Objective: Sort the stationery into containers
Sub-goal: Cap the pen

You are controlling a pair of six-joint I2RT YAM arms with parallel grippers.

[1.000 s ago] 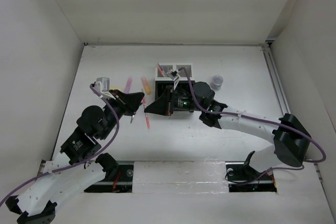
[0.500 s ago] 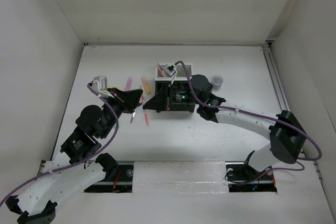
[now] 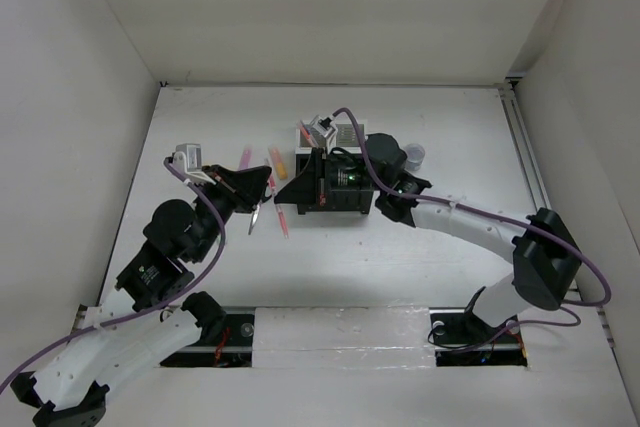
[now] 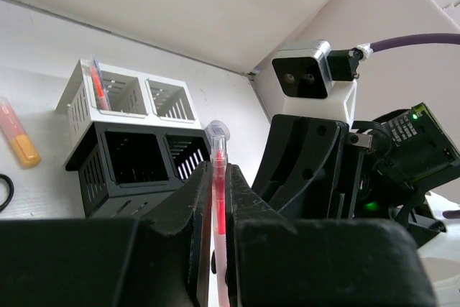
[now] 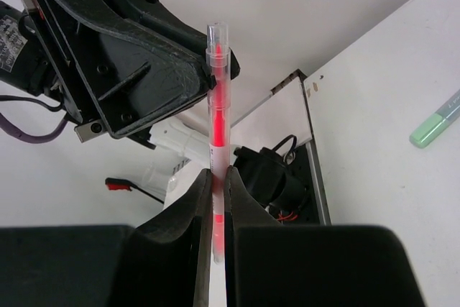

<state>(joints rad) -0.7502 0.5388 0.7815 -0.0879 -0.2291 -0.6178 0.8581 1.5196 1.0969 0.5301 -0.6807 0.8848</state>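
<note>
holds a red pen (image 4: 218,152) clamped in the left pincer (image 4: 218,175), above the desk (image 3: 450,127) just left of the mesh organiser (image 4: 92,172). grips the same red pen (image 5: 218,106) in the closed right pincer (image 5: 217,175).

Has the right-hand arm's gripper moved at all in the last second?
Yes. In the overhead view the right gripper, jaws shut on the red pen, has crept toward the far wall, covering more of the mesh organiser than before.

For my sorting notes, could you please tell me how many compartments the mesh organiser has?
4, joined in one block: two white compartments side by side, and two black compartments nearer the left wrist camera. None seems hidden.
</note>
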